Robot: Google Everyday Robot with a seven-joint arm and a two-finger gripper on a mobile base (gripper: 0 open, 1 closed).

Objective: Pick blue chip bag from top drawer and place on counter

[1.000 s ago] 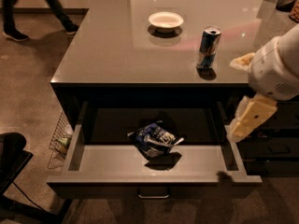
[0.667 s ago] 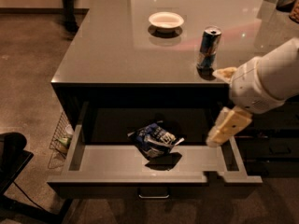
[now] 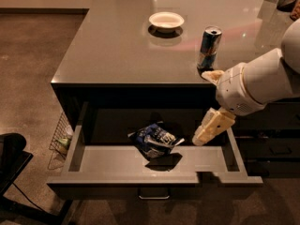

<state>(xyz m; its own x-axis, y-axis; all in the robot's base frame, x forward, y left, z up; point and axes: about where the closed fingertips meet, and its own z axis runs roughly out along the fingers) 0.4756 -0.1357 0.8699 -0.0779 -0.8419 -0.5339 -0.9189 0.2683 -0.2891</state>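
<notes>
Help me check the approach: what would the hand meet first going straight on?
Likely the chip bag, down-left of the hand at the right side of the drawer; depth is unclear, so it could touch the drawer floor first.

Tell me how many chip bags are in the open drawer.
1. The blue chip bag lies in the middle of the top drawer, just left of the gripper. The shadowed back could hide more.

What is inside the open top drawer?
Only the blue chip bag lies on the top drawer floor; the gripper hangs over its right end. The back, under the counter, is too dark to see.
</notes>
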